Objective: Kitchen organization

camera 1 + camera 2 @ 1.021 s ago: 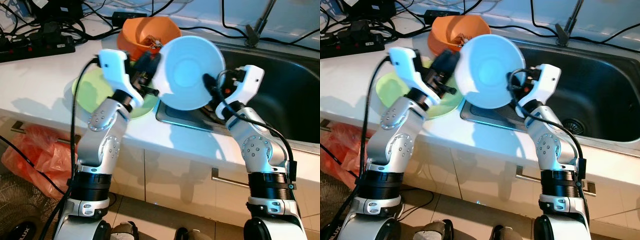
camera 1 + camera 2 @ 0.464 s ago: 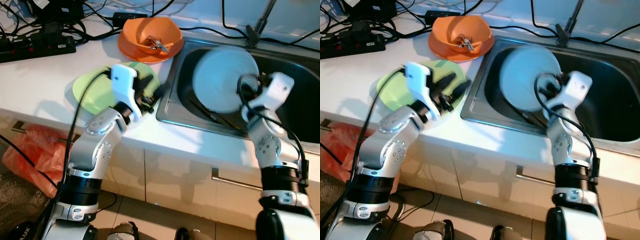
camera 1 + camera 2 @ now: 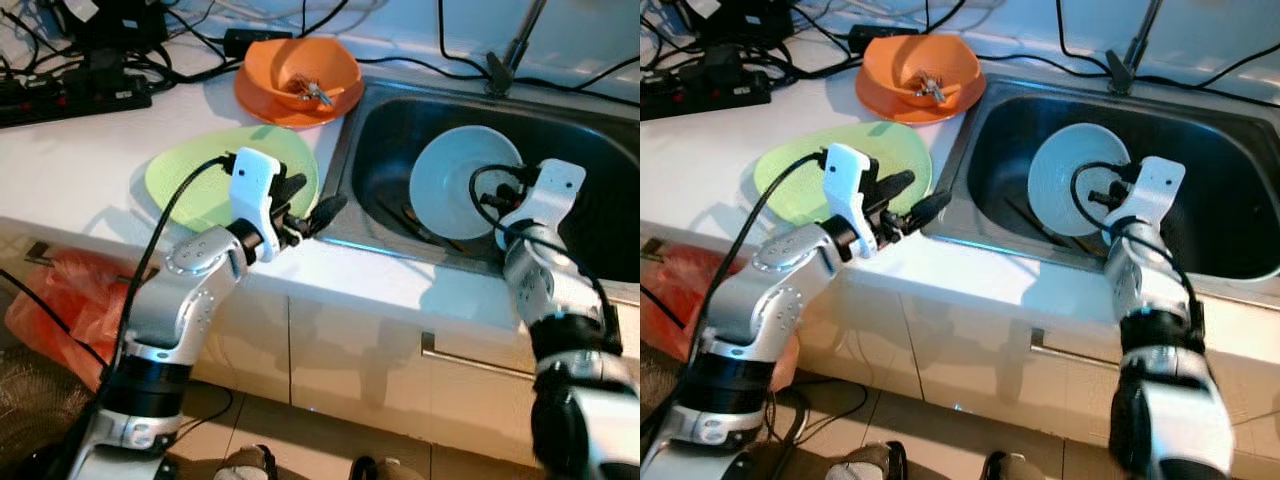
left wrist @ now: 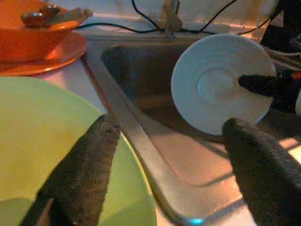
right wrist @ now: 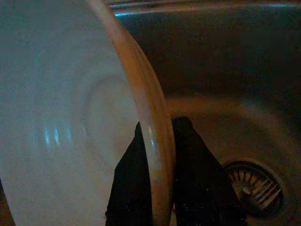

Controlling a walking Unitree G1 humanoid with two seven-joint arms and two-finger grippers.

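Change: white plate (image 3: 455, 182) now down in sink (image 3: 600, 160), off the worktop (image 3: 90, 150).
Right tool (image 5: 157, 155): pinching its rim.
Left tool (image 4: 169, 155): spread, empty.

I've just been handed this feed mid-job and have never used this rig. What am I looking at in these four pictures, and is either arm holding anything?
This is a humanoid robot with two silver arms, each ending in two long black fingers. The two wide pictures come from cameras on its head, looking down at a white counter and a steel sink. The other two look along each gripper's fingers.

The right gripper is down in the sink, shut on the rim of a white plate, held tilted on edge; its wrist view shows a finger on each side of the rim, with the drain beyond. The left gripper is open and holds nothing, above the counter's edge beside a green plate. Behind sits an orange bowl holding small items, near a power strip.
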